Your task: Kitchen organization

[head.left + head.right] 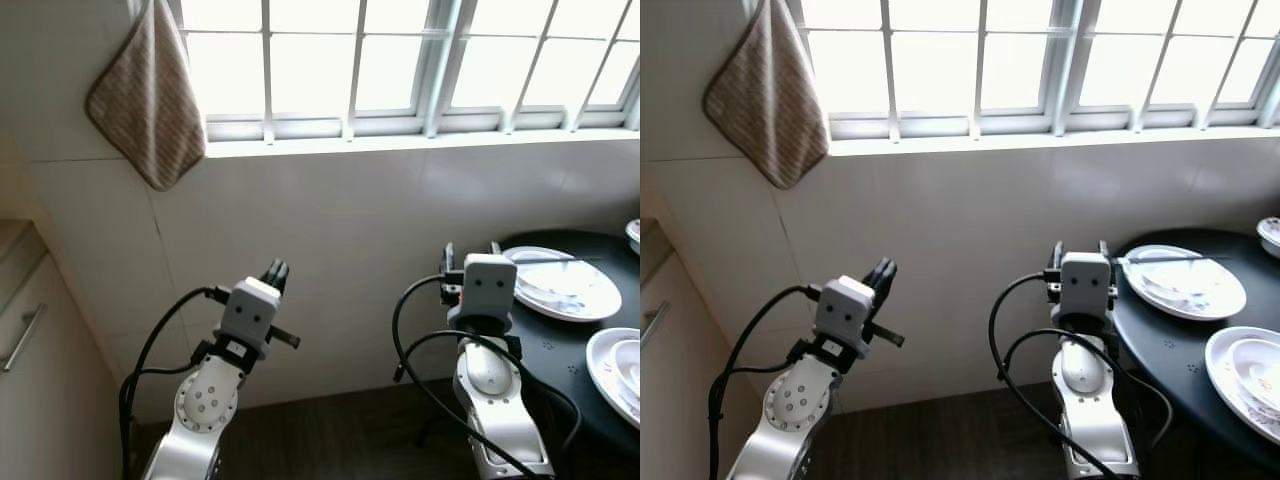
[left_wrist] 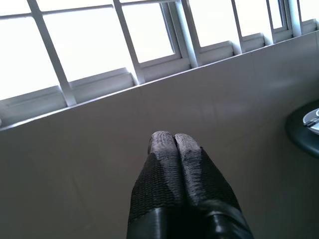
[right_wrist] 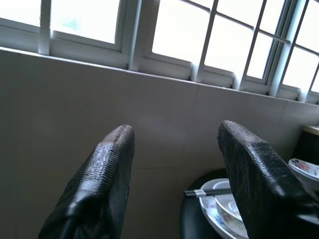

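Observation:
A round black table (image 1: 560, 350) stands at the right against the white tiled wall. On it lies a white plate (image 1: 565, 285) with dark chopsticks (image 3: 207, 192) across its rim, and a second white plate (image 1: 615, 365) sits nearer the table's front. My right gripper (image 1: 470, 250) is raised just left of the table, open, with nothing between its fingers (image 3: 107, 174). My left gripper (image 1: 275, 273) is raised further left before the wall, its fingers (image 2: 172, 149) shut together on nothing.
A striped brown cloth (image 1: 145, 95) hangs at the upper left beside the barred window (image 1: 400, 60). A beige cabinet door with a metal handle (image 1: 22, 335) is at the far left. A small patterned bowl (image 3: 304, 169) sits at the table's far right edge. Dark floor lies below.

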